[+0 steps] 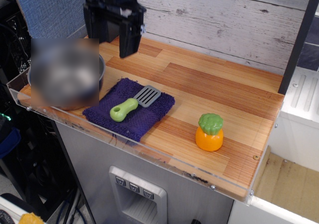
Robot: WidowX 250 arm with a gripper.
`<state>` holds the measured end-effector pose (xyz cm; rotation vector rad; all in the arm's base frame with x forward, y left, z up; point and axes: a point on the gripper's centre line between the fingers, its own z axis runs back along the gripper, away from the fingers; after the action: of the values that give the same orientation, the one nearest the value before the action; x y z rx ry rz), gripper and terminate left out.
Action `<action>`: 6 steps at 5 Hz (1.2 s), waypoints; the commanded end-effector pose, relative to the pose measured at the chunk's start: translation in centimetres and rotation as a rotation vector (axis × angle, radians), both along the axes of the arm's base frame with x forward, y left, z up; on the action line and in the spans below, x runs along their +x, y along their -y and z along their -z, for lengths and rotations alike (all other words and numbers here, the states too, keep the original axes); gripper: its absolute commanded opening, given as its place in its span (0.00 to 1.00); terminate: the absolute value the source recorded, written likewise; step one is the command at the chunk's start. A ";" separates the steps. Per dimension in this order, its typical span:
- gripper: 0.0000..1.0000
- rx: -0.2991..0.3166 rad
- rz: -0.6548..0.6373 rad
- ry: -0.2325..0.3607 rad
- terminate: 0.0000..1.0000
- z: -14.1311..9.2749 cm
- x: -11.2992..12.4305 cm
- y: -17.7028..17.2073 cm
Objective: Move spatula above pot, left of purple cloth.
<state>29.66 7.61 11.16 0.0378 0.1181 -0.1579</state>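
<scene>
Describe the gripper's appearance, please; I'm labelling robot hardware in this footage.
The gripper is matte black and boxy, with two flat, slab-like fingers hanging from a blocky body. A small pale patch sits near one finger's top. No cables or markings are visible.

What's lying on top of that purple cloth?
Only the spatula, green handle toward the front edge, grey blade behind. The purple cloth hides the wood beneath.

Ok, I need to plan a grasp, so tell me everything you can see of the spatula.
The spatula is a small toy with a chunky lime-green handle and a grey slotted blade, plastic by its look. It lies flat and diagonal on the purple cloth, handle toward the front left, blade toward the back right. Only the cloth touches it.
</scene>
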 end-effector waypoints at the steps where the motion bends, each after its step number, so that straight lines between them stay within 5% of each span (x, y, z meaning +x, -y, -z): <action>1: 1.00 0.051 0.026 0.115 0.00 1.7 -1.3 1.5; 6: 1.00 0.021 0.061 0.039 0.00 7.2 -1.8 2.5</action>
<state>27.32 5.02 3.04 0.0533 0.1169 -0.2124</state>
